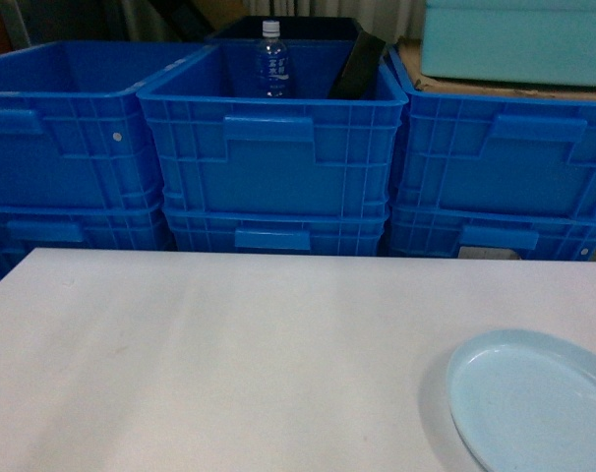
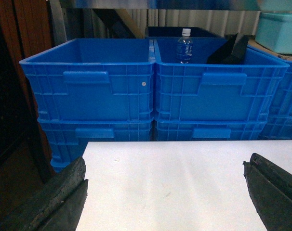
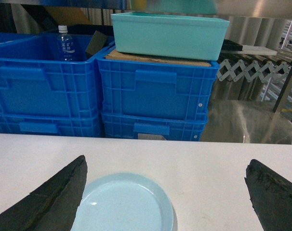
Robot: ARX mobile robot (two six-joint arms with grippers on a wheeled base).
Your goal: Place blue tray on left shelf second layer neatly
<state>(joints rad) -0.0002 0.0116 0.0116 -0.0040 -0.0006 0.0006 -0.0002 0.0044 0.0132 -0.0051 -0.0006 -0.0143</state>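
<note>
The pale light-blue, glossy, shallow round tray [image 1: 534, 398] with a low raised rim lies flat on the plain white tabletop [image 1: 229, 354], in the lower right corner of the head view, where the frame edge cuts off part of it. In the right wrist view the same tray sits at bottom centre, just inside the left black finger, with bare tabletop between it and the right finger. The right gripper [image 3: 165, 197] is spread wide, its two dark, rough-surfaced fingers at the lower left and lower right corners of the frame, and it holds nothing. The left gripper [image 2: 165, 195] is likewise spread wide in the left wrist view, its fingers at the two bottom corners above bare white tabletop near the table's left edge; it also holds nothing. Neither gripper appears in the head view. Behind the table, across the upper half of every view, stand stacked deep-blue ribbed plastic crates [image 1: 273, 147]. The upper centre crate in the head view contains a clear plastic bottle with a white cap and blue label [image 1: 270, 59] and a black flat object leaning against the crate wall [image 1: 357, 67]. A teal rectangular plastic tub [image 3: 167, 34] rests on a brown cardboard sheet [image 3: 155, 58] atop the right-hand crate stack. At the right edge of the right wrist view, shiny metal surfaces and a white lattice structure [image 3: 247, 70] are visible.
</note>
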